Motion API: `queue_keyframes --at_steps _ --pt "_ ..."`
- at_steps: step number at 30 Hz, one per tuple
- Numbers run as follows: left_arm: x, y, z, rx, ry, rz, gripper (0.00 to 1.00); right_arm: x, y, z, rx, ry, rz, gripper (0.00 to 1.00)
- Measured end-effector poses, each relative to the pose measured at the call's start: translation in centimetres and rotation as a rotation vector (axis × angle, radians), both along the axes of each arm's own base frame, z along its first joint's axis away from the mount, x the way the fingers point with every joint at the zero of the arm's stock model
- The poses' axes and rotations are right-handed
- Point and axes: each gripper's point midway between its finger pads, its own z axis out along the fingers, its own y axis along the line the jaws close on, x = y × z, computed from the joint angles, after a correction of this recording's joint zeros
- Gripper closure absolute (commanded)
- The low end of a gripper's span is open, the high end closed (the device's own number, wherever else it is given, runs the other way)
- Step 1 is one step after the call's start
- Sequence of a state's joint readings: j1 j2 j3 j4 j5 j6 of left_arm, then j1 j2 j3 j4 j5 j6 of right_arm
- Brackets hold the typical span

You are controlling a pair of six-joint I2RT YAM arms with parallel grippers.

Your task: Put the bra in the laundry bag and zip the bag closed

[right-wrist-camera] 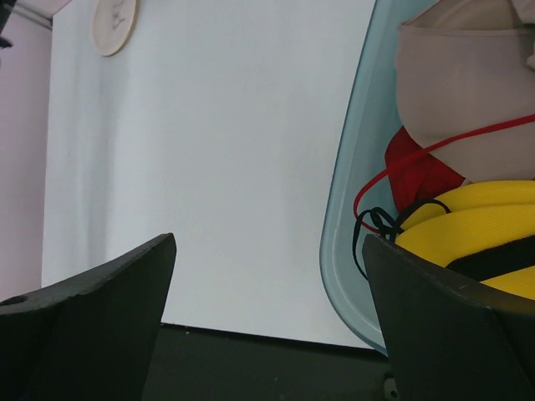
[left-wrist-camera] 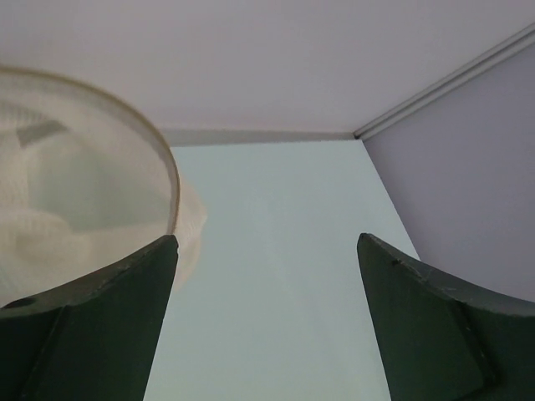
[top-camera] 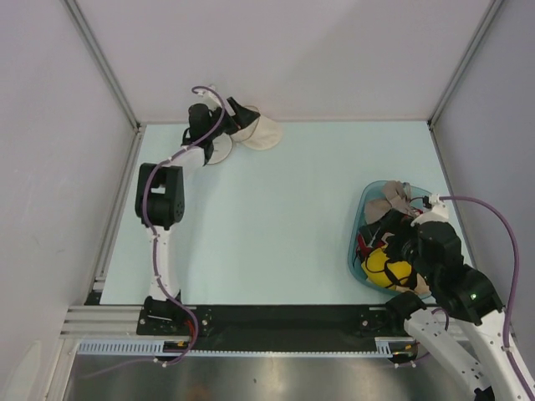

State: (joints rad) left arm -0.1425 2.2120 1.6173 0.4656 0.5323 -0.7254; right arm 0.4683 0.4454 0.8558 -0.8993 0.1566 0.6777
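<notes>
The laundry bag (top-camera: 263, 132) lies opened into two cream mesh halves at the back of the table. My left gripper (top-camera: 238, 117) hovers at it, open. In the left wrist view the bag's rimmed mesh half (left-wrist-camera: 75, 184) fills the left side, and the left gripper (left-wrist-camera: 267, 238) has only bare table between its fingers. The taupe bra (top-camera: 389, 200) lies in the far end of the teal basket (top-camera: 355, 251). In the right wrist view the bra (right-wrist-camera: 468, 100) sits above a red bra. My right gripper (right-wrist-camera: 267, 238) stands open and empty at the basket's near left rim (right-wrist-camera: 338, 251).
A red bra (right-wrist-camera: 418, 171) and a yellow-and-black garment (right-wrist-camera: 476, 217) share the basket with the bra. White walls close in the back and both sides. The black front rail (top-camera: 284, 316) runs along the near edge.
</notes>
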Motion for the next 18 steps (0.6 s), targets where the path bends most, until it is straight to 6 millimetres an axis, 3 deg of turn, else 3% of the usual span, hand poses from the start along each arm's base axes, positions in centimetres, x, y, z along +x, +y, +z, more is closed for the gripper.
queue_keyframes --at_steps 3,5,9,11,13,14,16,17,18 --pt "3.3 -0.8 -0.7 -0.025 -0.056 -0.014 0.08 -0.4 0.4 0.3 0.019 -0.007 0.025 0.0" --pt "4.6 -0.9 -3.3 -0.046 -0.033 -0.014 0.09 -0.8 0.4 0.6 0.034 -0.024 0.038 0.0" --pt "6.2 -1.1 -8.4 -0.068 0.08 0.012 0.28 -1.6 0.2 2.0 0.061 -0.083 0.051 0.0" --pt "6.8 -1.3 -9.6 -0.084 0.126 0.021 0.32 -1.9 0.1 2.9 0.073 -0.11 0.051 0.0" --pt "7.1 -1.7 -9.5 -0.101 0.144 0.023 0.52 -2.1 0.1 3.4 0.084 -0.129 0.059 0.0" --pt "7.2 -1.9 -9.3 -0.109 0.156 0.027 0.69 -2.1 0.2 3.6 0.09 -0.134 0.064 0.0" --pt "7.4 -2.3 -8.6 -0.11 0.156 0.034 0.79 -2.2 0.6 3.7 0.103 -0.134 0.078 0.0" --pt "7.4 -2.6 -8.5 -0.113 0.161 0.035 0.93 -2.2 0.8 3.9 0.112 -0.135 0.088 0.0" --pt "7.3 -2.8 -8.4 -0.108 0.167 0.035 1.0 -2.2 0.9 4.0 0.117 -0.137 0.094 0.0"
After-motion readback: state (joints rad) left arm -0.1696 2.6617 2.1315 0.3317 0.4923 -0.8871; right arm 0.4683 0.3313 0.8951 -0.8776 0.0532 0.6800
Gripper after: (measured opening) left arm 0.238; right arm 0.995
